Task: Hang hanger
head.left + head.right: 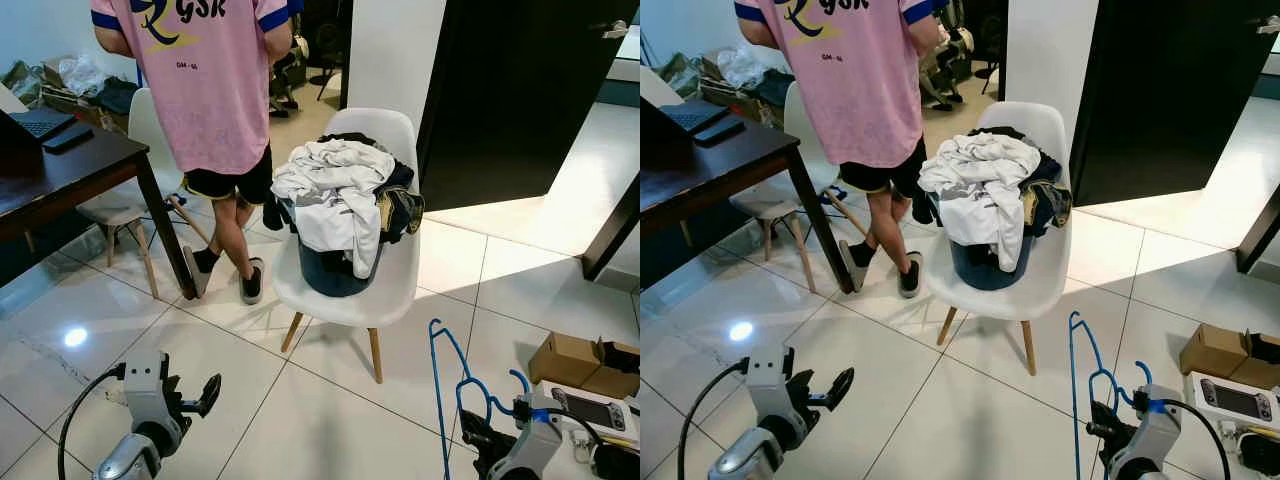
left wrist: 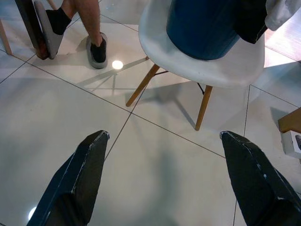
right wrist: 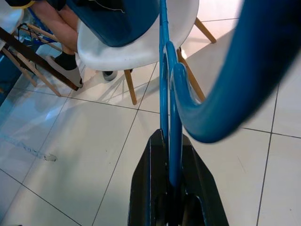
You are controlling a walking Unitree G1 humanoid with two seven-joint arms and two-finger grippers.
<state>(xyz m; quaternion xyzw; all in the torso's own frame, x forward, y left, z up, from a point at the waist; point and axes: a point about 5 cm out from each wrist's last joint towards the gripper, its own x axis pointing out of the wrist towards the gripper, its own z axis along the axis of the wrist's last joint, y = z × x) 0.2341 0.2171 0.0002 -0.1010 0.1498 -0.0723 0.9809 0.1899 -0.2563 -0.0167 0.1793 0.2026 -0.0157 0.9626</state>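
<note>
- Blue plastic hanger point(image 1: 447, 378) stands upright at the near right, gripped at its lower part by the right gripper point(image 3: 169, 155), whose jaws are closed tight on the wire.
- The hanger's hook and thin rods rise above the right gripper, over the pale tiled floor point(image 1: 330, 410).
- The left gripper point(image 2: 164, 179) is held low at the near left over the floor, its jaws spread wide apart with nothing between them.
- A white chair point(image 1: 385, 290) with wooden legs stands in the middle of the scene, farther off than both grippers.
- On the chair's seat sits a dark blue basket point(image 1: 335, 275), heaped with clothes point(image 1: 335, 185); white garments spill over its near rim, and darker ones lie on its right side.
- A person in a pink shirt point(image 1: 205, 75) and black shorts stands just left of the chair, back to the camera, wearing grey slippers point(image 1: 252, 282) over black socks.
- A dark wooden table point(image 1: 70, 170) is at the far left, carrying a laptop point(image 1: 35, 122); one table leg stands just beside the person's feet.
- A second white chair point(image 1: 135, 160) stands behind the table, near the person.
- At the near right, a cardboard box point(image 1: 575, 360) and a white box with a device pictured on its lid point(image 1: 590, 405) lie on the floor, just right of the hanger.
- A dark door point(image 1: 515, 95) stands at the far right.
</note>
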